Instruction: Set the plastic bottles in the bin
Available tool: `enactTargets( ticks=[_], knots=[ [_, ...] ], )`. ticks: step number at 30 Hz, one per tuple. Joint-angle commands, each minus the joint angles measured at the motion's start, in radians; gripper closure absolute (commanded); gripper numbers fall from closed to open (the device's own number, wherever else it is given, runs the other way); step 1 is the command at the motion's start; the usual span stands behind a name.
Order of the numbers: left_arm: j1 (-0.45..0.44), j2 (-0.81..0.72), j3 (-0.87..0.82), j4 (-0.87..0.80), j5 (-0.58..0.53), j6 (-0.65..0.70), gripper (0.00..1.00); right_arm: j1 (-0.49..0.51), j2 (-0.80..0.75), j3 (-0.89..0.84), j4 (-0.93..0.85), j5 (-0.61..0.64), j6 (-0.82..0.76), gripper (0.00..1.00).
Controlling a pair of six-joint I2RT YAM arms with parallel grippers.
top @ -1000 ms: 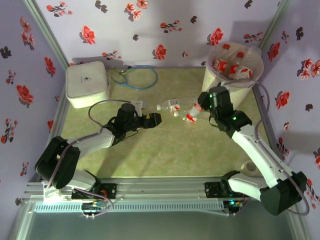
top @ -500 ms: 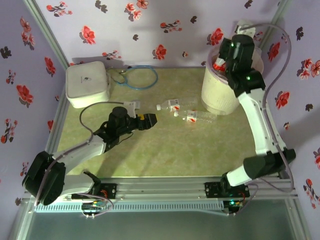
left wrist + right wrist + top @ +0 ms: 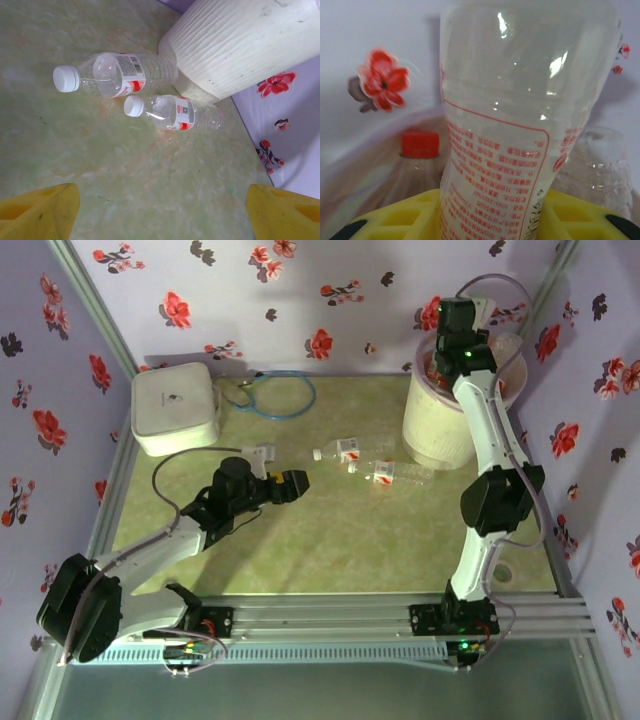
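Observation:
My right gripper [image 3: 447, 358] hangs over the cream-white bin [image 3: 436, 430], shut on a clear bottle [image 3: 520, 125] with red print that stands between its yellow fingers [image 3: 395, 220]. Below it in the bin lie a red-capped bottle [image 3: 420, 145] and another clear bottle [image 3: 605, 165]. Two white-capped bottles lie on the green table beside the bin's foot: one farther back [image 3: 340, 450] [image 3: 120, 74], one nearer [image 3: 385, 473] [image 3: 175, 112]. My left gripper [image 3: 298, 484] [image 3: 162, 220] is open well above the table, short of those two, with nothing between its fingers.
A flat white rounded square box [image 3: 176, 407] sits at the back left, with a blue cable loop [image 3: 280, 395] beside it. The flowered walls close in on three sides. The bin's ribbed wall [image 3: 240, 45] stands just past the two lying bottles.
My right arm rose from the table beside the bottles to above the bin, carrying a bottle. My left gripper drew back slightly to the left and stays open.

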Motion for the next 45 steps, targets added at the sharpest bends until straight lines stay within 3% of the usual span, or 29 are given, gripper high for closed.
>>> enactTargets(
  ticks=[1, 9, 16, 22, 25, 30, 35, 40, 45],
  knots=[
    [0.006, -0.012, -0.007, -0.009, -0.016, 0.019, 0.13, -0.025, 0.027, 0.056, -0.094, 0.022, 0.031, 0.57],
    [0.006, -0.008, -0.003, -0.010, -0.014, 0.020, 0.13, -0.061, 0.118, 0.068, -0.292, -0.119, 0.109, 0.57],
    [0.006, -0.006, -0.004, -0.009, -0.015, 0.016, 0.13, -0.062, 0.178, 0.036, -0.357, -0.189, 0.187, 0.55],
    [0.006, -0.017, -0.012, -0.013, -0.019, 0.015, 0.13, -0.063, 0.184, -0.035, -0.352, -0.420, 0.299, 0.54],
    [0.006, -0.026, -0.012, -0.028, -0.020, 0.017, 0.13, -0.060, 0.164, -0.034, -0.353, -0.407, 0.318, 0.49],
    [0.006, -0.046, -0.020, -0.036, -0.033, 0.024, 0.13, -0.060, 0.050, -0.028, -0.286, -0.360, 0.294, 0.29],
    [0.006, -0.033, -0.025, -0.010, -0.031, 0.014, 0.13, -0.061, -0.030, 0.055, -0.290, -0.328, 0.252, 0.15],
    [0.006, -0.035, -0.025, -0.010, -0.027, 0.012, 0.13, -0.061, -0.102, 0.108, -0.264, -0.360, 0.222, 0.01],
    [0.006, -0.037, -0.027, -0.007, -0.027, 0.010, 0.13, -0.062, -0.181, 0.106, -0.228, -0.431, 0.240, 0.01]
  ],
)
